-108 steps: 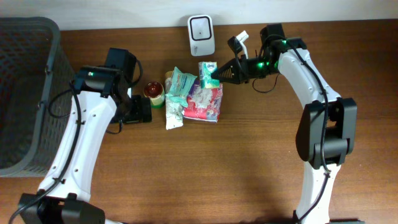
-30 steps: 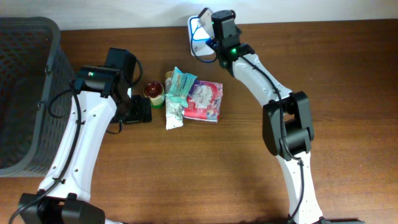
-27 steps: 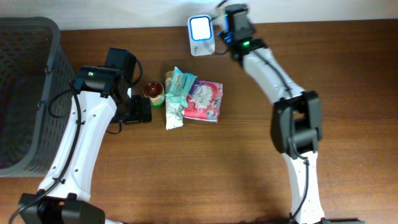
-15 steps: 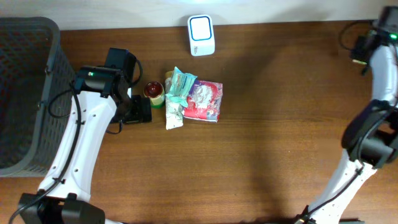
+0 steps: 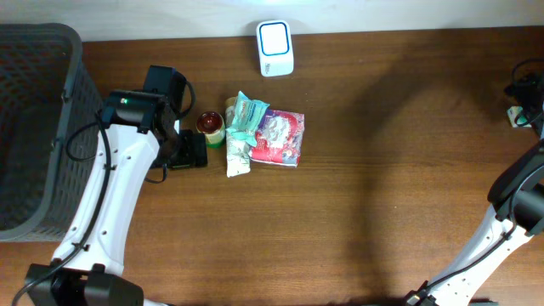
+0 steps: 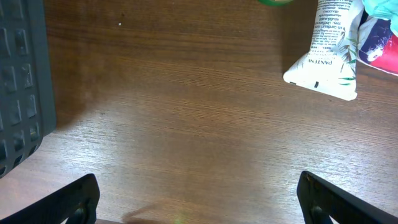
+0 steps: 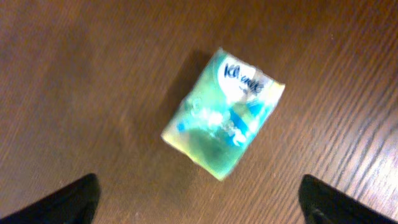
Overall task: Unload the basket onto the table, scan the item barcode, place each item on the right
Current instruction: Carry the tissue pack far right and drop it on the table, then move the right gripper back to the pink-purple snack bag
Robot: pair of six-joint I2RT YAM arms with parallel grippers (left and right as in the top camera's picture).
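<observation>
right claw: right gripper [image 7: 198, 186] has its jaws spread wide, one dark finger in each lower corner of the wrist view. Nothing sits between them, so it holds nothing.
item: small green-and-blue soft plastic tissue pack [image 7: 222, 113] lies flat on the brown wooden table [image 7: 74, 68]. It is ahead of the right gripper and clear of both fingers. It sits at a slant with a white logo patch at its upper right end. The view is blurred, so the finer print cannot be read.
item place: the overhead view puts the right arm [image 5: 518, 191] at the far right edge of the table, well apart from the scanner.
scanner: white rounded barcode scanner [image 5: 275, 36] stands at the back edge of the table, near the middle, with its pale window facing up.
left claw: left gripper [image 6: 198, 190] is also wide open and empty, above bare wood.
near left claw: white plastic shampoo sachet [image 6: 326, 56] lies ahead and to the right of it, apart from the fingers.
pile: the sachet touches a pink-and-red flat packet [image 5: 280, 140] and a teal crinkled packet [image 5: 249, 112]. A small jar with a red lid [image 5: 210, 126] stands just beside them on the left.
basket: dark grey plastic mesh basket [image 5: 34, 127] fills the left end of the overhead view. Its wall also shows at the left edge of the left wrist view.
</observation>
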